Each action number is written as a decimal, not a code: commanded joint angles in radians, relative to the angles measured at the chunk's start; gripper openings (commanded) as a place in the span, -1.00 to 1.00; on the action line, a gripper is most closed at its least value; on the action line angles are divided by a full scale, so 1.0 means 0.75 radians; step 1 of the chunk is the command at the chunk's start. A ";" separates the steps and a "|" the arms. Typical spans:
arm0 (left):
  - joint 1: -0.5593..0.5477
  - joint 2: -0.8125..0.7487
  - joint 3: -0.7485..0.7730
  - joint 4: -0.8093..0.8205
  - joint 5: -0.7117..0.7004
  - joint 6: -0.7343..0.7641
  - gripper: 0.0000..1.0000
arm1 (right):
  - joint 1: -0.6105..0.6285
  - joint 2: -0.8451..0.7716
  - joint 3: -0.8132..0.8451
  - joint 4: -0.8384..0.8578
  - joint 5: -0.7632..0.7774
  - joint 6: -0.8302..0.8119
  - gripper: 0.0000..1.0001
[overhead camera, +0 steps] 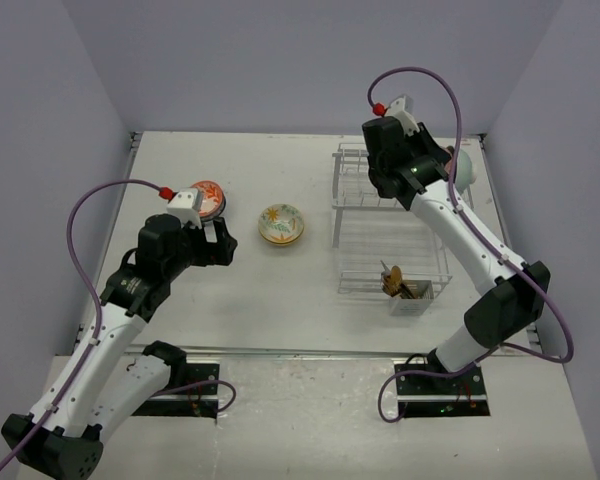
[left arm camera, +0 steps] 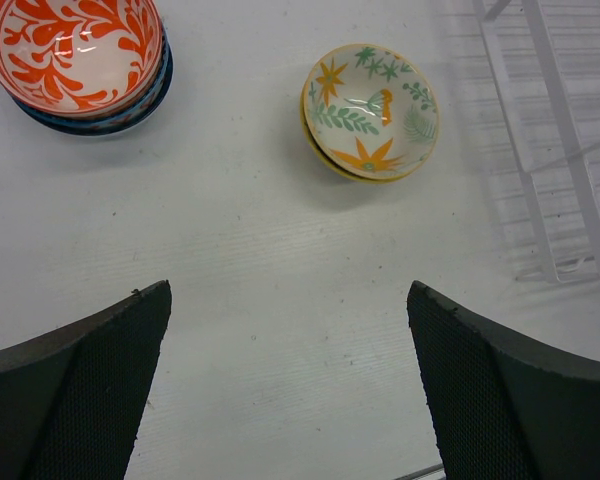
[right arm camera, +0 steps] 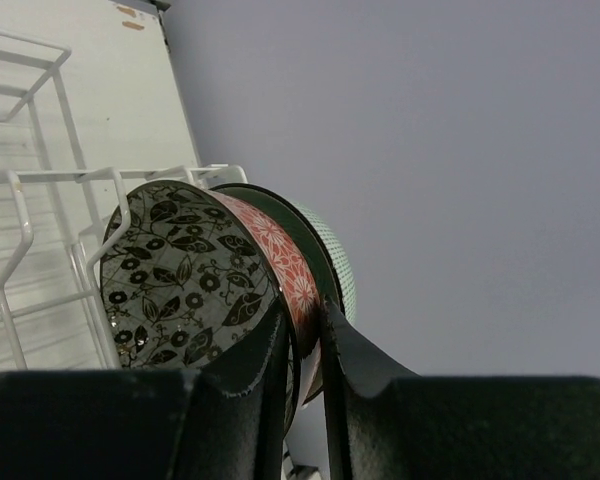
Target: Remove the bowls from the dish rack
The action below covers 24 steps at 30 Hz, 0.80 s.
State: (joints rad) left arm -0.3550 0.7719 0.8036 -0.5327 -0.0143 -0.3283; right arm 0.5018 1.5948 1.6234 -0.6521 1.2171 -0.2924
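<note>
Bowl under grip: round ceramic bowl with dark leaf-print inside and red flowered outer face (right arm camera: pixel 185 275). It stands on edge at the far right end of the white wire dish rack (right arm camera: pixel 20 230), with a pale teal bowl (right arm camera: pixel 338 262) packed just behind.

Right gripper (right arm camera: pixel 302 340) pinches its wall, one finger inside, one outside.

Judgement: lift straight up, slowly, clear of the tines, so the neighbour stays put.

Left gripper (left arm camera: pixel 290 385) gapes wide and empty above the white table (left arm camera: pixel 280 250), near the orange-patterned bowl stack (left arm camera: pixel 75 50) and the yellow star-patterned bowl (left arm camera: pixel 370 110).
</note>
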 commanded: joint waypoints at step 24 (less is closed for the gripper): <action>0.001 0.014 -0.006 0.054 0.013 0.035 1.00 | 0.081 -0.063 0.101 0.211 0.018 -0.095 -1.00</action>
State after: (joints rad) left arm -0.3550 0.7769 0.8036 -0.5323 -0.0132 -0.3279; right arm 0.5301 1.5940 1.6249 -0.5404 1.2663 -0.4313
